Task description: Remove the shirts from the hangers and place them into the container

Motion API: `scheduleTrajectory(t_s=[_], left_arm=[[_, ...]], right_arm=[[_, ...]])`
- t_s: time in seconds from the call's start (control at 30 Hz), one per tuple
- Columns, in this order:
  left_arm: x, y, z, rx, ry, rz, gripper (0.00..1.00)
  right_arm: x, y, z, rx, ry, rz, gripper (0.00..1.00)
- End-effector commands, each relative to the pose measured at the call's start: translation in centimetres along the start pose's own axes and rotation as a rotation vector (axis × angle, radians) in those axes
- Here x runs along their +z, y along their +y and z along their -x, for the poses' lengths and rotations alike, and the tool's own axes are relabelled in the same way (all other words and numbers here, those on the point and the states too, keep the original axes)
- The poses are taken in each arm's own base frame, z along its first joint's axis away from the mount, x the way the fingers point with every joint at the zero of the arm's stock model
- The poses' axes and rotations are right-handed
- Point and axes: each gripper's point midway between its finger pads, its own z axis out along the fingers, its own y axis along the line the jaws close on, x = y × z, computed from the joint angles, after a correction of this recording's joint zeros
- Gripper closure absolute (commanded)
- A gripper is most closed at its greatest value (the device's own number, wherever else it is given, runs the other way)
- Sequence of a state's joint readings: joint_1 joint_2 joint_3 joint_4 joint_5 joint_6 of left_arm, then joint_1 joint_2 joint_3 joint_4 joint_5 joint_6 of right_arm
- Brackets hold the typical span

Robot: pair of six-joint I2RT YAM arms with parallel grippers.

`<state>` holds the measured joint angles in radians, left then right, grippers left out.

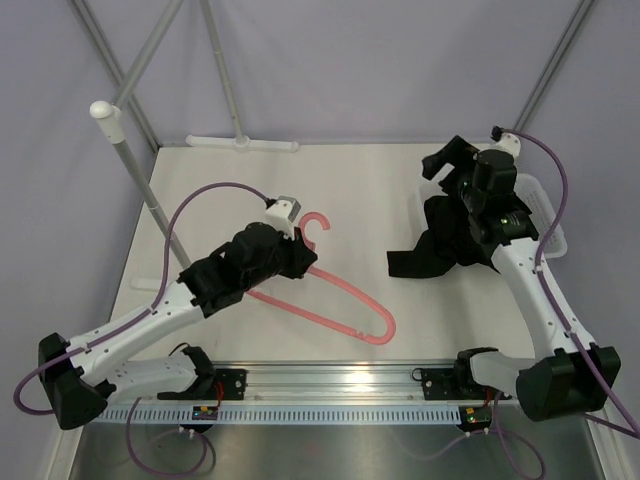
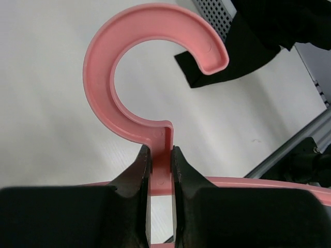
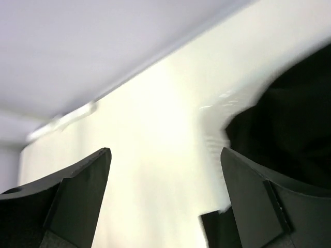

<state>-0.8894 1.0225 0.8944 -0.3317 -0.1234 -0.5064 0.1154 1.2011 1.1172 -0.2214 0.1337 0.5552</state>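
Note:
The pink hanger (image 1: 340, 300) is held bare above the table's middle, its hook (image 1: 315, 222) pointing to the far side. My left gripper (image 1: 300, 245) is shut on the hanger's neck just below the hook (image 2: 103, 67), the fingers (image 2: 135, 175) pinching it from both sides. The black shirt (image 1: 440, 245) is heaped at the right, partly over the white basket (image 1: 545, 215) and partly spilling onto the table. My right gripper (image 1: 437, 165) hovers open above the far side of the shirt (image 3: 289, 113), with nothing between its fingers (image 3: 83, 191). The right wrist view is blurred.
A white rack pole (image 1: 150, 200) with a round knob (image 1: 105, 115) slants up at the far left. A white bar (image 1: 242, 143) lies at the table's back edge. The arms' mounting rail (image 1: 330, 385) runs along the near edge. Tent frame poles stand behind.

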Motion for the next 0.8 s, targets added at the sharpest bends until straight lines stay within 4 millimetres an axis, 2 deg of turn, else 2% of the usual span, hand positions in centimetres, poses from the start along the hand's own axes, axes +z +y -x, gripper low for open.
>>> scheduleTrajectory(t_s=[0.0,0.03,0.07,0.17,0.2,0.33,0.4,0.5,0.53,0.7,0.77], left_arm=[[-0.5,-0.7,6.2,0.024,-0.148,0.067,1.00],[-0.6,-0.9,6.9,0.030,-0.155,0.074,1.00],[-1.1,-1.4,8.6,0.043,-0.187,0.076,1.00],[-1.2,-1.4,9.9,0.077,-0.192,0.105,1.00],[-1.8,-1.8,11.2,0.080,-0.212,0.104,1.00],[-2.4,-2.5,13.4,0.110,-0.237,0.116,1.00],[-2.7,-2.8,14.2,0.123,-0.245,0.113,1.00],[-3.1,-3.3,15.1,0.124,-0.257,0.107,1.00],[-3.5,-3.5,15.6,0.122,-0.265,0.105,1.00],[-3.8,-3.7,16.4,0.117,-0.283,0.107,1.00],[-4.1,-4.0,16.9,0.114,-0.288,0.096,1.00]], right_arm=[[-5.5,7.5,-0.3,-0.125,0.089,0.309,0.03],[-7.0,9.2,-1.5,-0.121,0.162,0.412,0.03],[-8.2,10.2,-1.8,-0.117,0.187,0.471,0.02],[-12.4,12.2,-2.9,-0.111,0.266,0.657,0.03],[-14.1,12.3,-3.3,-0.118,0.277,0.703,0.04],[-19.9,12.4,-5.3,-0.091,0.340,0.882,0.14],[-22.6,11.8,-5.5,-0.107,0.318,0.934,0.18],[-25.5,11.4,-6.4,-0.097,0.355,1.003,0.24],[-26.1,11.0,-7.2,-0.094,0.399,1.006,0.27],[-28.2,9.8,-8.2,-0.094,0.404,1.020,0.40],[-28.3,9.3,-8.9,-0.094,0.431,1.013,0.42]])
